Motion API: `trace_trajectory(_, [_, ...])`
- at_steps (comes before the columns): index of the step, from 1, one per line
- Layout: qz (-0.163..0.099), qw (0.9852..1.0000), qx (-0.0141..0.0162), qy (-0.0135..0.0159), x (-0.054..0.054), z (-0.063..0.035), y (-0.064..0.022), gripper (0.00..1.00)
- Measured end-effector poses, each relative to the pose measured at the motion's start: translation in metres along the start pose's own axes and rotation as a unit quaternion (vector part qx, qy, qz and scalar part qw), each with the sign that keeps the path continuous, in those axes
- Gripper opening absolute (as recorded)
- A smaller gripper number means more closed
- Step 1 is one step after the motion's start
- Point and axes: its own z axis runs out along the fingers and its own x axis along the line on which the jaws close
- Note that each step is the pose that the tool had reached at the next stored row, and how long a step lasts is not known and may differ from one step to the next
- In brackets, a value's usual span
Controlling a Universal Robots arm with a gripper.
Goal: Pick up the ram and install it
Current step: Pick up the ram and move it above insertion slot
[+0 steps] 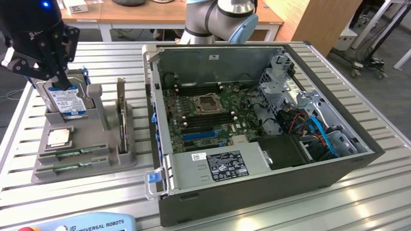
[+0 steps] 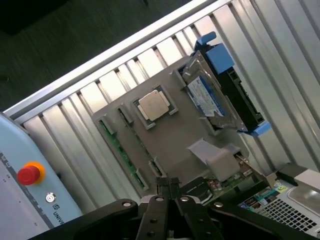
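Two green ram sticks (image 1: 72, 154) (image 1: 70, 166) lie in the front slots of a grey holder (image 1: 103, 159) at the exterior view's left. The wrist view shows them as long green strips (image 2: 120, 152) (image 2: 142, 145) beside the silver processor (image 2: 154, 105). My black gripper (image 1: 63, 85) hangs above the holder's back end, over the hard drive (image 1: 64, 102), well above the ram. Its fingers (image 2: 170, 184) look pressed together with nothing between them. The open computer case (image 1: 257, 187) lies to the right, its motherboard (image 1: 199, 115) exposed.
A dark expansion card (image 1: 121, 115) stands upright in the holder between the drive and the case. The blue-framed hard drive (image 2: 210, 95) stands tilted. A teach pendant (image 1: 77, 224) with a red stop button (image 2: 28, 174) lies near the slatted table's front edge.
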Motion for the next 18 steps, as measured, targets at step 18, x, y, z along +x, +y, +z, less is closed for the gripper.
trace_trajectory(18, [-0.103, 0.9946, -0.0021, 0.0034, 0.0001, 0.0029, -0.0001, 0.10])
